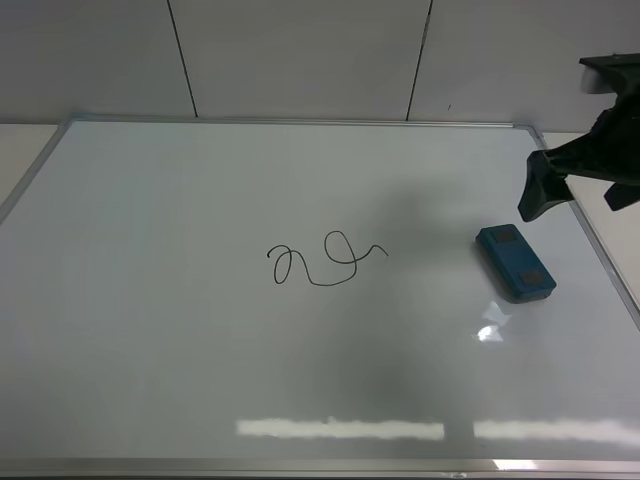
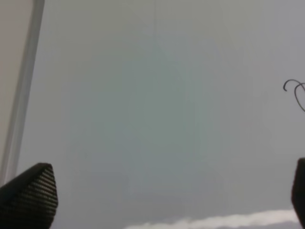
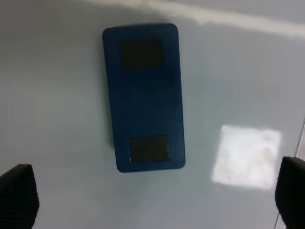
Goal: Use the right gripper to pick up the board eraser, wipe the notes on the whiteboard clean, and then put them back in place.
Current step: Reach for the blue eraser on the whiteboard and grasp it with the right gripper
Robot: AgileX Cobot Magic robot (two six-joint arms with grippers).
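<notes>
the right gripper is open, its jaws spread wide and nothing between them. in the right wrist view only its two dark fingertips show, one at each side of the picture, and the eraser lies out ahead of the gap between them, clear of both and not gripped. from the high camera the gripper hangs just beyond the eraser, on its far right side, apart from it and not touching

the eraser lies flat on the whiteboard, its two dark square patches facing up, its long side running at a slant. just beside the eraser, on its near side, is a bright glare patch, which also shows in the right wrist view. the board's silver frame passes close by on the eraser's right

the notes, a black looping scribble, sit well to the left of the eraser, unwiped, with bare board between the two

the left gripper is also open and empty, its ribbed fingertips far apart over plain board; it is out of the high view, so how far it is from the eraser cannot be told. its camera catches one end of the notes and a stretch of frame
</notes>
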